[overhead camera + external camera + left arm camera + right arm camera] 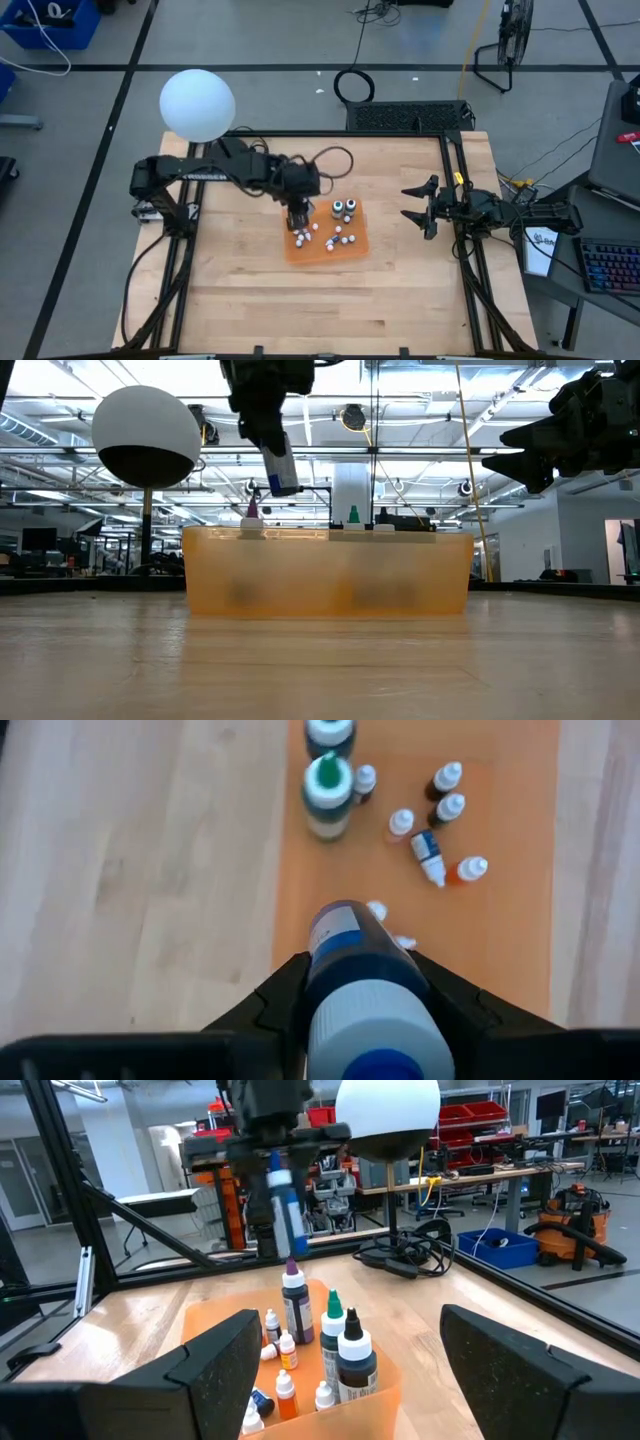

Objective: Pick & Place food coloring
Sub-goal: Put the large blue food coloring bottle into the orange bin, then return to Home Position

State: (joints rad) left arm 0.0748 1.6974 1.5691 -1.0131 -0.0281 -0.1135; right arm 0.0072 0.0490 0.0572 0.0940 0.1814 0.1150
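Overhead, near frame centre: left gripper above the orange mat, jaws partly closed around a dark blue bottle with a white cap. In the low view, upper left of centre: that bottle tilted, clear of the mat, pinched between the jaws. In the left wrist view, top of frame: two taller bottles upright, one green-tipped; right of them, small white-capped bottles, some tipped over, all on the mat. Right gripper at right of the overhead frame, above bare counter, well apart from the mat, jaws wide and holding nothing.
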